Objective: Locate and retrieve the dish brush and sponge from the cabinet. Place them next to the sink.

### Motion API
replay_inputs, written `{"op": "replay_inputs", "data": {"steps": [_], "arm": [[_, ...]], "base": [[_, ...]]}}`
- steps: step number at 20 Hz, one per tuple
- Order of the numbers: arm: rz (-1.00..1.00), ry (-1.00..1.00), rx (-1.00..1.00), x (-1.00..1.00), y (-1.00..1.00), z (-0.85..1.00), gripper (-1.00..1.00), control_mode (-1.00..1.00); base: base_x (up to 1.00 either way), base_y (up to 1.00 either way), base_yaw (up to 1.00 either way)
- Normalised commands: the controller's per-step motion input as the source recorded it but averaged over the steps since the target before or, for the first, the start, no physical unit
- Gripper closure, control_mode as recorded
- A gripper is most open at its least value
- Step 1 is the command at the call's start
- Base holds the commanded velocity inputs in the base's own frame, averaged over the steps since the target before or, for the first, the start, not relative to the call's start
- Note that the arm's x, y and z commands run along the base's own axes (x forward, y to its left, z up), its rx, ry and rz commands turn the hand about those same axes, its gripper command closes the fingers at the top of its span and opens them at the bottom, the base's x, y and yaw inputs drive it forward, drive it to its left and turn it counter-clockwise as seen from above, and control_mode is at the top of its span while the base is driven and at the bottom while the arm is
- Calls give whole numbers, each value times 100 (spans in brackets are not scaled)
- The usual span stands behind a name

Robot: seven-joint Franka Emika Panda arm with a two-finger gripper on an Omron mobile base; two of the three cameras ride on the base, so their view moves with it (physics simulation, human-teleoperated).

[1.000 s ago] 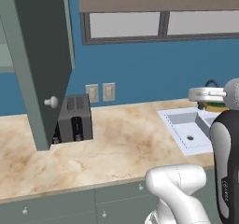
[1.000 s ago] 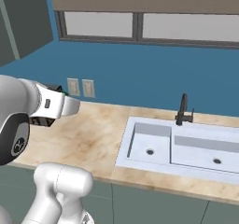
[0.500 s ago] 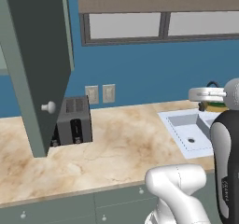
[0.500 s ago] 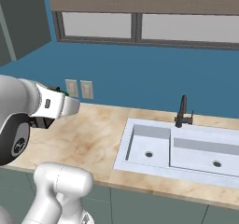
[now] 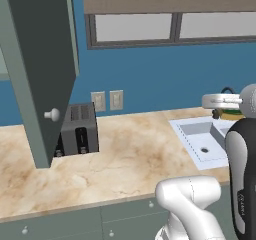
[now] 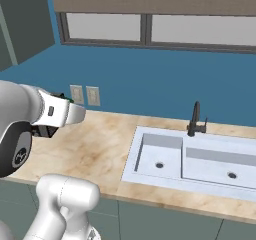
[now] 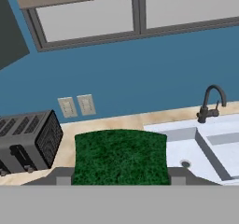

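Fingers (image 7: pixel 120 178) clamped on the sponge (image 7: pixel 120 157), green side facing the camera, held above the counter (image 7: pixel 121 122). Toaster (image 7: pixel 29 139) left, sink (image 7: pixel 205 143) right. Cabinet (image 5: pixel 37 69) door hangs open.

Base cams rear, sharing sink (image 6: pixel 200 156)

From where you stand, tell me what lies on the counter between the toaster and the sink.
Nothing: in the left base view the counter is bare marble from the toaster to the sink. Two wall outlets sit above that stretch.
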Motion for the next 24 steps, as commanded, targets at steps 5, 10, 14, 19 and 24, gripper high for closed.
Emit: {"op": "replay_inputs", "data": {"steps": [5,10,14,19,24], "arm": [[6,0,0,31,-6,0,100,-100],[17,4,-2,63,-23,-23,100,-100],[16,0,-8,70,-22,-45,100,-100],[14,0,-10,60,-21,-50,100,-100],[12,5,-9,55,-12,-50,100,-100]], "base": [[0,0,0],[0,0,0],[0,0,0],[0,0,0],[0,0,0]]}}
